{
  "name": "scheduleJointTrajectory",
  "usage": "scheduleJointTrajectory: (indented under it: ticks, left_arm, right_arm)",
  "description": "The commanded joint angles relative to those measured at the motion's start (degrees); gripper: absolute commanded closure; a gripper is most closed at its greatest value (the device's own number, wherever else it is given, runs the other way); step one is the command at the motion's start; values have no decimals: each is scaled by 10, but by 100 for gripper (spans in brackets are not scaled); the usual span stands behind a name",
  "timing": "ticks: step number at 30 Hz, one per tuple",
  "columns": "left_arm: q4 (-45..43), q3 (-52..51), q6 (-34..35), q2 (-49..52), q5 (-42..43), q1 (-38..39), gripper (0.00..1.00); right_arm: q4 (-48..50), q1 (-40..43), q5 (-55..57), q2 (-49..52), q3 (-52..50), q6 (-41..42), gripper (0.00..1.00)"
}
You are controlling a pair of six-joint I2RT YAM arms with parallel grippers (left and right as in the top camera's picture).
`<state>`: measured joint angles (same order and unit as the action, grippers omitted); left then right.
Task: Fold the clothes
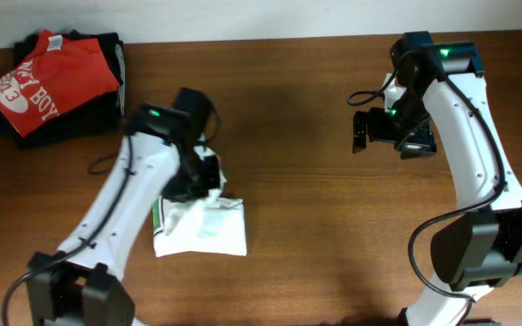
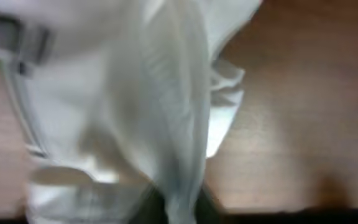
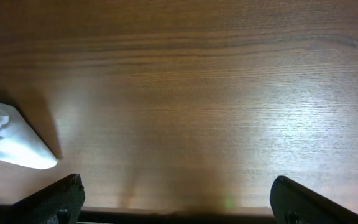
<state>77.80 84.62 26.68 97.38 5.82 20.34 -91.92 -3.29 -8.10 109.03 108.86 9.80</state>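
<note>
White short-sleeved cotton T-shirt (image 1: 208,228) lies in a small bundle on the brown wooden table (image 1: 315,254), left of middle, near side. Left gripper (image 1: 203,177) is at its far edge & looks pinched tight on a fold. Right gripper (image 3: 179,208), far right, is wide open w/ nothing in it. Shirt is prob light, soft, floppy; best grabbed at a thick folded edge.
</note>
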Motion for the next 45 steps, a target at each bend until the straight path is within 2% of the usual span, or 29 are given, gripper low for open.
scheduleJointTrajectory:
  ticks: [1,3,8,11,12,13,14,15,16,17,20,21,24,27,29,30,31,33,34,35,40,42,45]
  left_arm:
    - [-46,-81,40,1,6,55,58]
    - [-52,-98,47,1,11,71,52]
    - [-5,-39,46,-1,8,65,51]
    - [-4,-80,46,0,8,63,53]
    - [-23,-98,48,0,8,67,59]
    - [-52,-129,66,1,8,68,73]
    - [-84,-161,87,1,8,68,81]
    - [-118,-195,101,1,8,68,84]
    - [-158,-231,103,1,16,68,91]
    - [-223,-278,103,1,39,68,94]
    - [-343,-356,102,1,105,82,99]
    - [-347,-358,102,1,121,96,99]
    - [-294,-333,117,-8,122,150,100]
    - [-124,-211,117,-68,20,147,98]
    - [-49,-137,117,-90,-35,129,71]
    - [-27,-118,114,-97,-49,105,55]
    - [-23,-117,100,-100,-59,77,47]
    - [-38,-140,57,-91,-58,16,48]
    - [-61,-162,49,-82,-59,5,53]
    - [-83,-189,50,-71,-58,4,65]
    - [-167,-314,50,1,-60,-18,64]
    - [-149,-308,63,-3,-62,-44,69]
    - [-30,-205,71,-73,-76,-42,70]
  right_arm:
    - [-5,2,-6,1,4,-6,1]
    - [-5,2,-11,1,4,-6,1]
    - [-4,-15,-24,1,4,-6,1]
    - [4,-16,-24,1,4,-6,1]
    - [4,-16,-24,1,4,-6,1]
    - [4,-16,-24,1,4,-6,1]
    - [4,-16,-24,1,4,-6,1]
    - [4,-16,-24,1,4,-6,1]
    - [4,-16,-24,1,4,-6,1]
    - [5,-16,-24,1,4,-6,1]
    - [6,-16,-24,1,4,-6,1]
    - [6,-16,-24,1,4,-5,1]
    - [7,-16,-24,1,4,-6,1]
    - [9,-16,-24,1,4,-6,1]
    - [9,-16,-22,1,4,-6,1]
    - [9,-16,-22,1,4,-6,1]
    - [9,-16,-22,1,4,-6,1]
    - [12,-16,-23,1,4,-6,1]
    - [13,-16,-23,1,4,-6,1]
    - [12,-16,-23,1,4,-6,1]
    - [9,-16,-22,1,4,-6,1]
    - [7,-16,-22,1,4,-6,1]
    - [8,-16,-22,1,4,-6,1]
